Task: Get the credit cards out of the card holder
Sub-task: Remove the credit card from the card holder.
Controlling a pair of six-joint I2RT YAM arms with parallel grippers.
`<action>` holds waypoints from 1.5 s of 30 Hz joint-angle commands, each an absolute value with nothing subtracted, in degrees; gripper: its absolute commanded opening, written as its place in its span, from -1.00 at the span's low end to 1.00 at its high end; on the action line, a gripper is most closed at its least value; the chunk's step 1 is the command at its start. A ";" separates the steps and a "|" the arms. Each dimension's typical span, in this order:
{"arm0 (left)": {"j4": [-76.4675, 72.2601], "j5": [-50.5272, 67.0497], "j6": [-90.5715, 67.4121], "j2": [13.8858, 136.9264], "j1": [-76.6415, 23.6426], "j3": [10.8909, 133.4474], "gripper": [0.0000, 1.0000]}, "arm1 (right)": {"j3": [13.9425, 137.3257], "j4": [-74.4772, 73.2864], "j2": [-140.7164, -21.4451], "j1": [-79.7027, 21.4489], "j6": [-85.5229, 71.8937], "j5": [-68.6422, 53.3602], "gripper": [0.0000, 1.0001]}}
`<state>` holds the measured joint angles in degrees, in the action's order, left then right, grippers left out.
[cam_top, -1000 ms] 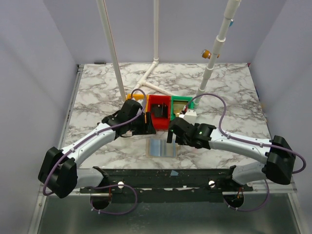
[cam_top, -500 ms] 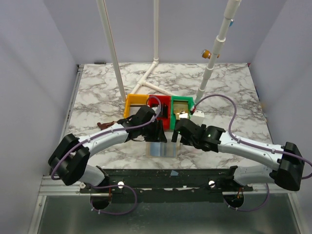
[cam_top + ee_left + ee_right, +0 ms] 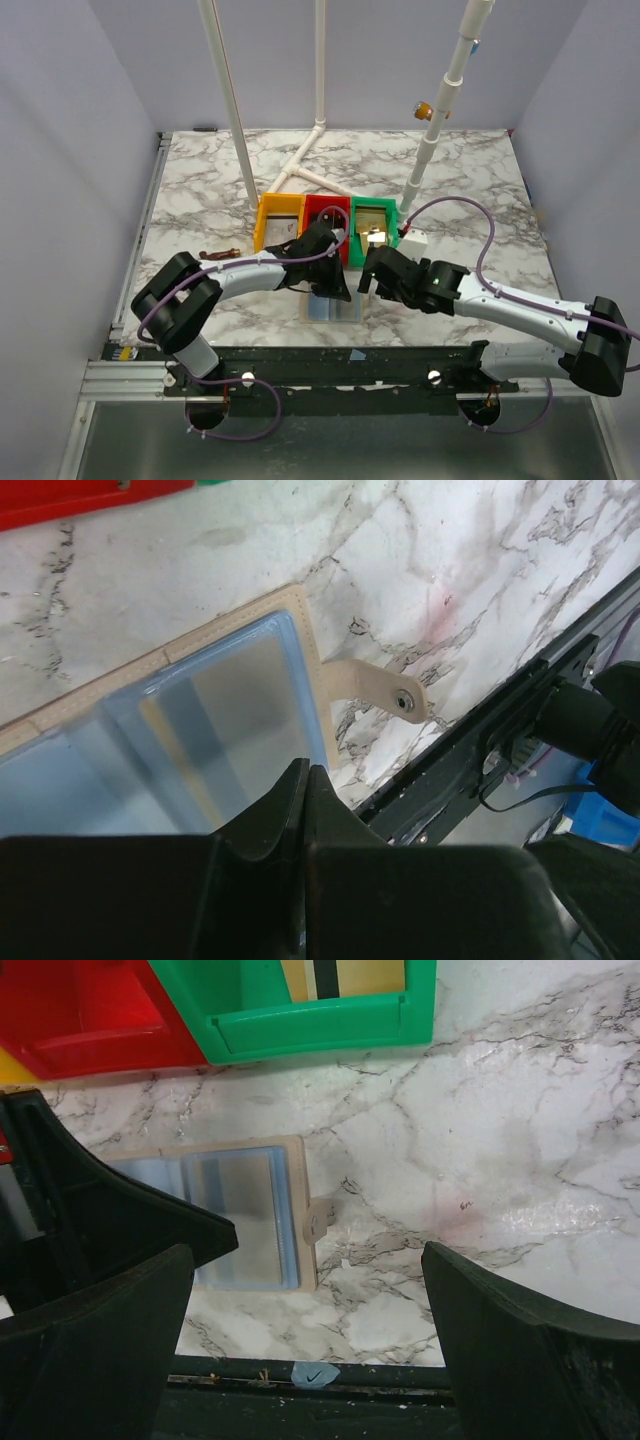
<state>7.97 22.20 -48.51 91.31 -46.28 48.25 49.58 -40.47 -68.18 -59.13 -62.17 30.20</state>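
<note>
The card holder (image 3: pixel 332 308) lies open and flat on the marble table (image 3: pixel 200 190), close to the near edge and just in front of the row of trays. Its pale blue clear sleeves face up inside a tan border, and its snap strap (image 3: pixel 385 690) sticks out from the right side.

The left gripper (image 3: pixel 333 288) hangs right over the holder with its fingers (image 3: pixel 270 815) pressed tight together. Their tips are over the right-hand sleeve, and I can't make out anything caught between them.

The right gripper (image 3: pixel 308 1255) sits just to the right, above the strap side of the holder. Its jaws are spread as wide as they go and have nothing in them.

Behind them stand the yellow tray (image 3: pixel 278 221), the red tray (image 3: pixel 322 207) and the green tray (image 3: pixel 392 214), side by side from left to right. A gold credit card (image 3: pixel 372 218) with a dark stripe lies flat in the green one.
</note>
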 commanded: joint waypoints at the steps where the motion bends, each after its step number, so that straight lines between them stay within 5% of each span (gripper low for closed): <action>1: 4.90 23.90 -49.67 94.20 -47.44 49.74 -1.00 | 49.00 -42.17 -67.57 -58.90 -63.50 32.67 1.00; 45: 7.48 18.11 -46.05 90.08 -42.48 42.22 -1.00 | 51.68 -35.48 -77.00 -58.89 -58.55 26.87 1.00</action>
<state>6.17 20.10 -47.57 92.03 -43.46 43.62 49.63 -37.69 -75.50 -59.13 -59.81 28.38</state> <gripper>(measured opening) 0.008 0.998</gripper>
